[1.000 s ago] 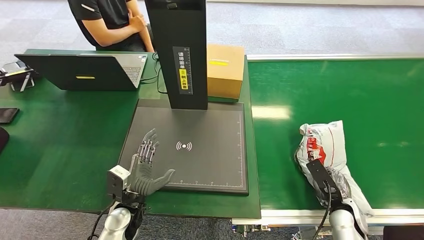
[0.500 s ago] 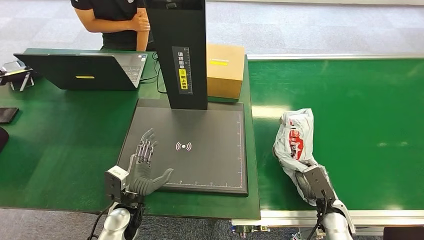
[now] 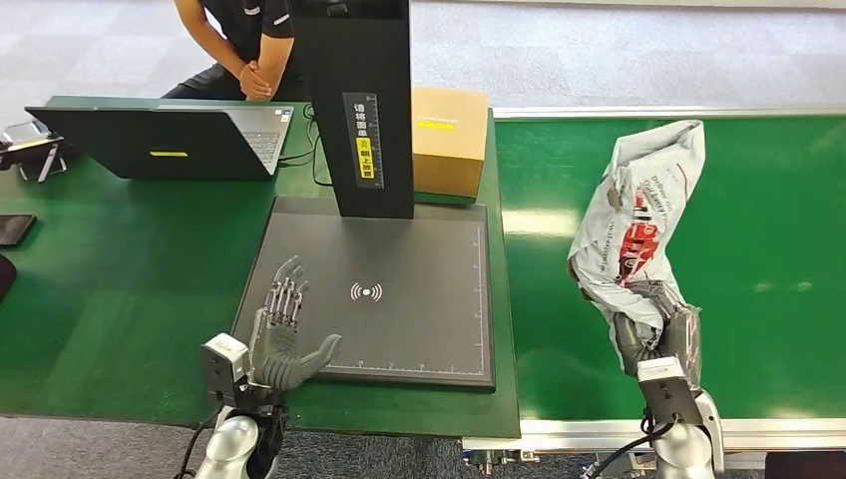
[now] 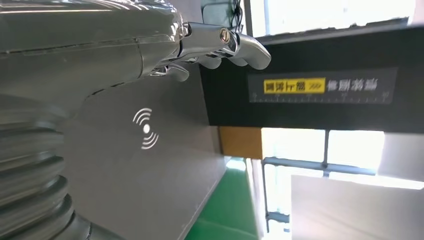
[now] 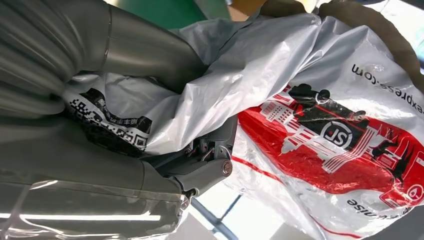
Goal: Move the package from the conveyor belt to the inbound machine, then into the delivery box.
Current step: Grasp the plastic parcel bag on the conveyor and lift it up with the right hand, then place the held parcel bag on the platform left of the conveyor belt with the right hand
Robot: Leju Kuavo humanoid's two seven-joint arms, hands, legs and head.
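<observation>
Package (image 3: 638, 225) hangs upright in my right hand (image 3: 653, 334), a crumpled grey plastic mailer with a red and black print; I grip its lower end and the rest stands up above the green conveyor belt (image 3: 768, 249), lifted off its surface. From my right wrist the grey film (image 5: 280, 65) wraps over my thumb and fingers (image 5: 200, 165), which are curled tight into the bag.

My left hand (image 3: 284, 339) holds nothing: its fingers are stretched out and slightly apart, thumb out to the side, palm over the near left corner of the inbound machine (image 3: 399, 309). I cannot tell whether it touches the pad or hovers just above it. That machine is a flat dark grey pad with a white wireless mark (image 3: 366, 291) near its middle and a black upright column (image 3: 359, 110) at its far edge, bearing a yellow label. The pad lies on the green table (image 3: 120, 279), just beside the belt.

Behind the column stands a brown cardboard box (image 3: 449, 140). An open laptop (image 3: 165, 140) sits at the far left of the table, and a person (image 3: 234, 45) in a dark shirt is behind it, hands clasped.
</observation>
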